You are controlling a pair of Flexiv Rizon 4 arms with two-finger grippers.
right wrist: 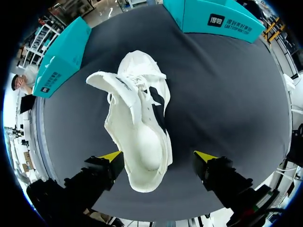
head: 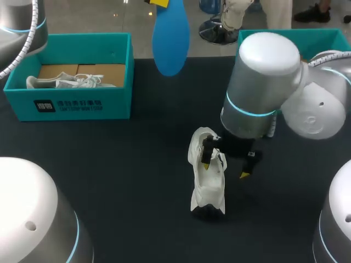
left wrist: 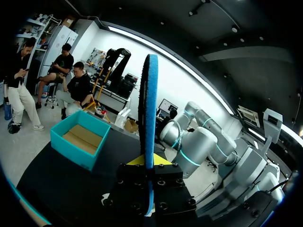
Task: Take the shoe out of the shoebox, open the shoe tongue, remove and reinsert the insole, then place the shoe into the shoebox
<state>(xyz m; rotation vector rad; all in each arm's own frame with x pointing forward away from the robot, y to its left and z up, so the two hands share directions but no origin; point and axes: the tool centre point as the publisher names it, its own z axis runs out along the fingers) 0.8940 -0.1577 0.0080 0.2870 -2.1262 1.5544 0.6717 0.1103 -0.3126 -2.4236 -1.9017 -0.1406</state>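
Head view: the shoe (head: 208, 189) lies on the counter (head: 109, 181) under the right jaws, the insole (head: 170, 38) raised well apart from it. Left wrist view: left jaws pinch the thin, bendy insole edge-on. Right wrist view: right jaws gape wide astride the soft, light shoe's heel, likely its firmest hold.

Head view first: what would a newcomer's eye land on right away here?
The blue insole, held upright in the left gripper, raised above the table. Next, the white shoe in the middle, tongue pulled open, lying between the open fingers of the right gripper. A teal shoebox sits far left with another shoe inside.
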